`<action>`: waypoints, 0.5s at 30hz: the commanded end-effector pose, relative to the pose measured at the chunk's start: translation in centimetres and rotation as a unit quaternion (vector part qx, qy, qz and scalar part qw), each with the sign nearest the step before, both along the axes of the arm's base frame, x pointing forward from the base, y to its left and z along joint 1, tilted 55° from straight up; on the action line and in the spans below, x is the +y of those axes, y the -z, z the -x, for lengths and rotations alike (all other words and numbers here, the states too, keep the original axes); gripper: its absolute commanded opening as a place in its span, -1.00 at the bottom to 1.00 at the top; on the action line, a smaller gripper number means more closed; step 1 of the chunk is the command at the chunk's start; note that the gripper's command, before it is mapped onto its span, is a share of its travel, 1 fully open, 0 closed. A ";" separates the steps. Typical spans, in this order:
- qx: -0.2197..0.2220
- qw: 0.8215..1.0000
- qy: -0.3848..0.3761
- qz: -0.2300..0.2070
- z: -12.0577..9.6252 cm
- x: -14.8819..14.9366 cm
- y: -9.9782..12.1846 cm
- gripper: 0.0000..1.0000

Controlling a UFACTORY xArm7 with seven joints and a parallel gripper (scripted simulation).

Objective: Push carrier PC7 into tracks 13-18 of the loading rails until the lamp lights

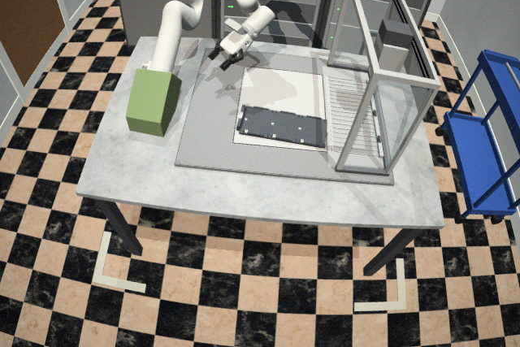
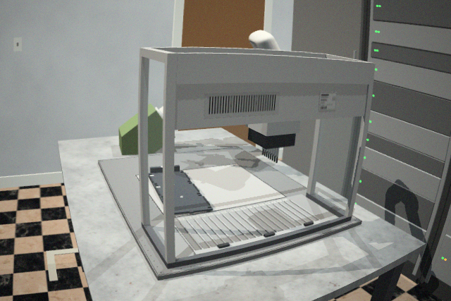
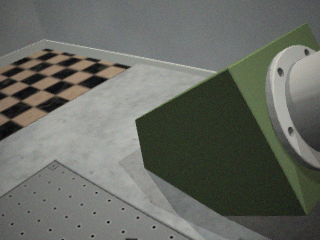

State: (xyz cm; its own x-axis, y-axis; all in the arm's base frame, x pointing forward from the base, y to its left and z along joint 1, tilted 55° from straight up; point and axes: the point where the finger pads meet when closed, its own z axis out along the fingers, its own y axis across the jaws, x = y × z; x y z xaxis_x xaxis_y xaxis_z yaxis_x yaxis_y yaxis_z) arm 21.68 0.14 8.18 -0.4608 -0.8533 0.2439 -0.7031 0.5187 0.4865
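The dark grey carrier (image 1: 282, 127) (image 2: 180, 189) lies flat on the white mat (image 1: 285, 87) (image 2: 232, 181), at its near side, with one end against the front of the loading rails (image 1: 350, 114) (image 2: 247, 220). The rails sit under a white open frame (image 1: 378, 72) (image 2: 254, 68). My gripper (image 1: 225, 56) is open and empty. It hangs above the far left corner of the grey baseplate (image 1: 201, 124) (image 3: 60, 210), well away from the carrier. The gripper is hidden in the exterior view. The wrist view shows no fingers.
A green box (image 1: 152, 101) (image 2: 136, 133) (image 3: 220, 155) holds the arm's base at the table's left. A dark pipetting head (image 1: 394, 34) (image 2: 271, 139) hangs inside the frame. A blue cart (image 1: 483, 141) stands right of the table. Server racks (image 2: 407, 72) stand behind.
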 end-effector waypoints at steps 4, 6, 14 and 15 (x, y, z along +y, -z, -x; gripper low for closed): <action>-0.008 0.995 -0.058 -0.078 -1.2 1.0 -0.1 1.00; -0.012 0.991 -0.079 -0.104 -1.2 1.0 -0.1 1.00; -0.033 0.966 -0.158 -0.200 -2.5 1.9 -0.2 1.00; -0.037 0.962 -0.168 -0.212 -2.9 2.2 -0.2 1.00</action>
State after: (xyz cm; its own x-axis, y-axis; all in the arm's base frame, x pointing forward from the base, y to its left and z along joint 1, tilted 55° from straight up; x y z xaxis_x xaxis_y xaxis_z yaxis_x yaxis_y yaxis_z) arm 23.76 1.92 8.31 -0.2230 -0.9722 -0.0712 -0.8164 0.1463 0.5587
